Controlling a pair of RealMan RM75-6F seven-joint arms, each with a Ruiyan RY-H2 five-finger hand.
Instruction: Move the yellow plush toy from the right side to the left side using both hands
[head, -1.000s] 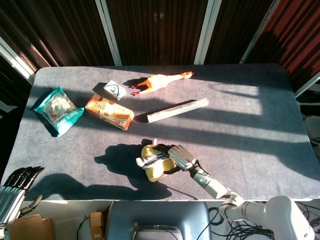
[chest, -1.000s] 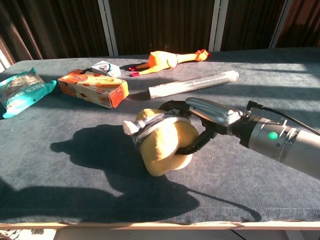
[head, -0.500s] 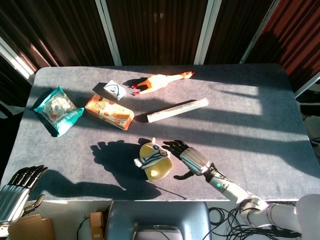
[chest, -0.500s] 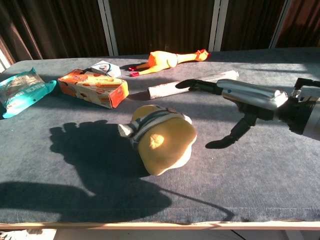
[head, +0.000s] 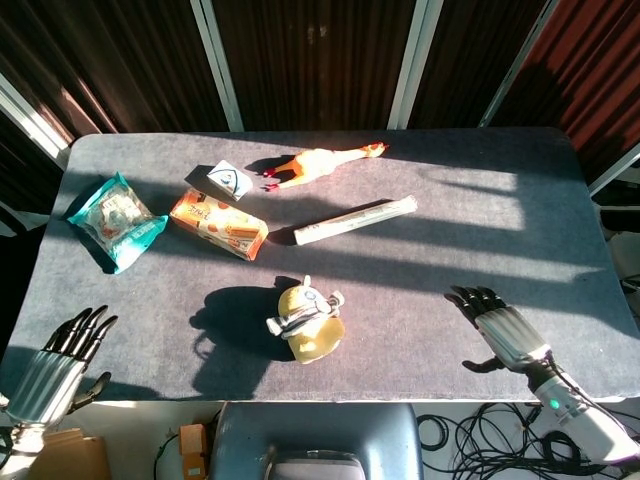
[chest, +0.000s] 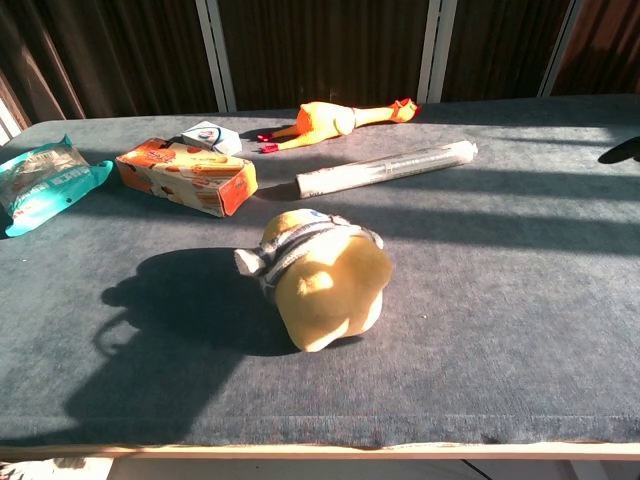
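The yellow plush toy (head: 306, 322) lies on its side near the front middle of the surface (head: 420, 270), a soft rounded lump of fuzzy fabric with a grey-and-white band round it, throwing a long shadow to the left. The surface is covered in dark grey felt-like cloth, striped by sunlight. Neither hand touches the toy. The right hand (head: 498, 328) hovers well to its right near the front edge, fingers spread and holding nothing. The left hand (head: 62, 358) sits at the front left corner, its dark fingers apart and empty. Behind the toy lie a glossy orange snack box (head: 218, 224), a crinkly teal packet (head: 115, 220), a small white carton (head: 220, 181), a smooth rubber chicken (head: 322, 163) and a long slim wrapped tube (head: 356, 220). Nothing lies between the toy and the left hand.
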